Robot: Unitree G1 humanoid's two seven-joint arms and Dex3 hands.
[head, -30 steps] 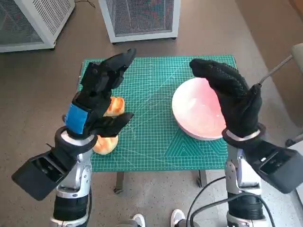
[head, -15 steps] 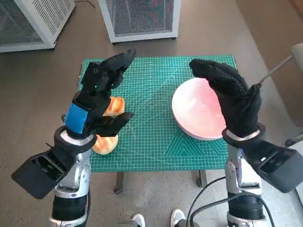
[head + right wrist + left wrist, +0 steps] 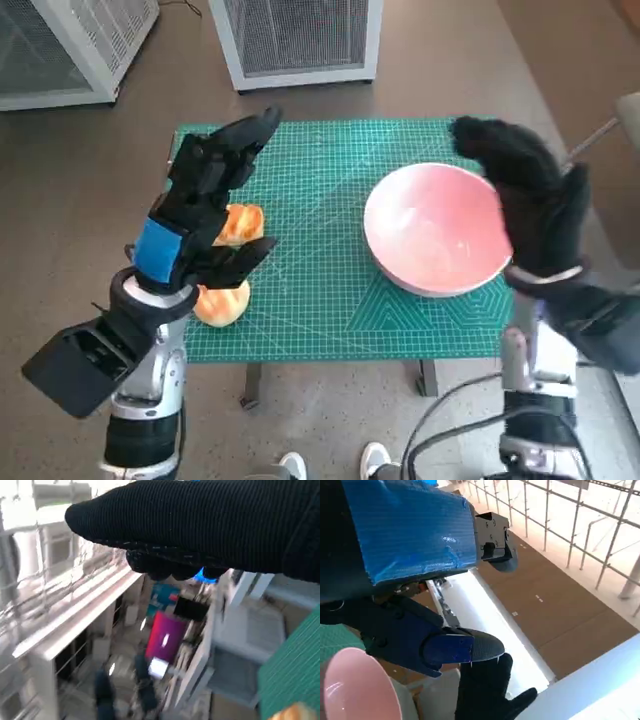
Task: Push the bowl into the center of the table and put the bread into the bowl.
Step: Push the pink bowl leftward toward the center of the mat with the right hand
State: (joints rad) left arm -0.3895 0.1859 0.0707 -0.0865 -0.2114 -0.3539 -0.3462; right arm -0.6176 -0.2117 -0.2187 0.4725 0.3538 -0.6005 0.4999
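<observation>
1. Nearest, two forearms rise from below the green cutting mat (image 3: 330, 290), the landmark here, which covers one small table.
2. At the mat's near left edge lie two pieces of bread: one roll (image 3: 222, 303) at the very edge, and a second roll (image 3: 240, 224) just beyond it, farther onto the mat.
3. Above both rolls hangs the left hand (image 3: 200, 205), blue tape on its back, fingers spread apart and holding nothing; it touches neither roll.
4. On the mat's right half sits one pink bowl (image 3: 437, 228), upright, its rim close to the mat's right edge and well apart from the bread.
5. Just off the bowl's right side is the right hand (image 3: 530, 205) in its knitted glove, fingers extended and nothing in it; it does not touch the rim.
6. Beyond the mat's far edge, on the floor, stand two white mesh cabinets (image 3: 295, 38).
</observation>
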